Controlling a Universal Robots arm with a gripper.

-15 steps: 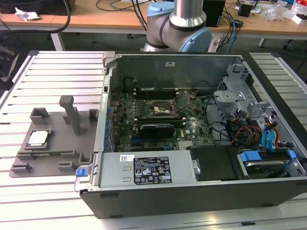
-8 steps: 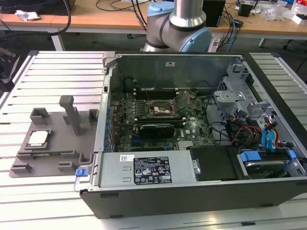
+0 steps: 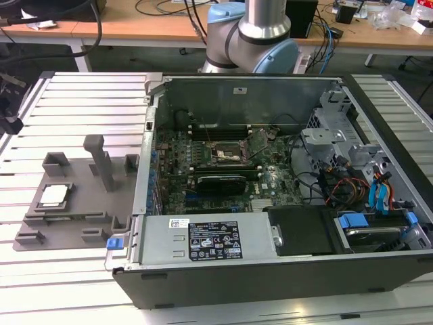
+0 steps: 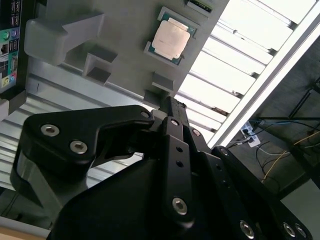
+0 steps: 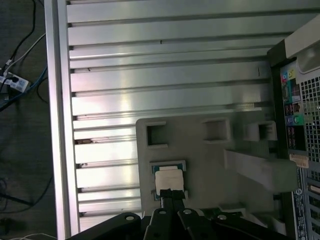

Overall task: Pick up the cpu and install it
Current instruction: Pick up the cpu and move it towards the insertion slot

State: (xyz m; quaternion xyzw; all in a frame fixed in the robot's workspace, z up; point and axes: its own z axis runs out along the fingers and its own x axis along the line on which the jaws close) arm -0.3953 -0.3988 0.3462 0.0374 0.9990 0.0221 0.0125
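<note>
Over on the exterior view's left, the slatted metal table carries a grey fixture tray. There's the cpu, lying flat in its pocket on the tray, shiny side up, with bare slats open round the tray's edges except beside the computer case. A tall post rises from the tray between the chip and the open computer case. Inside the case, the socket sits mid-board. Tangled cables and drive cages crowd the exterior view's right. In the first wrist view the hand hangs above the cpu, clear of it, fingertips drawn narrow together and gripping nothing.
</note>
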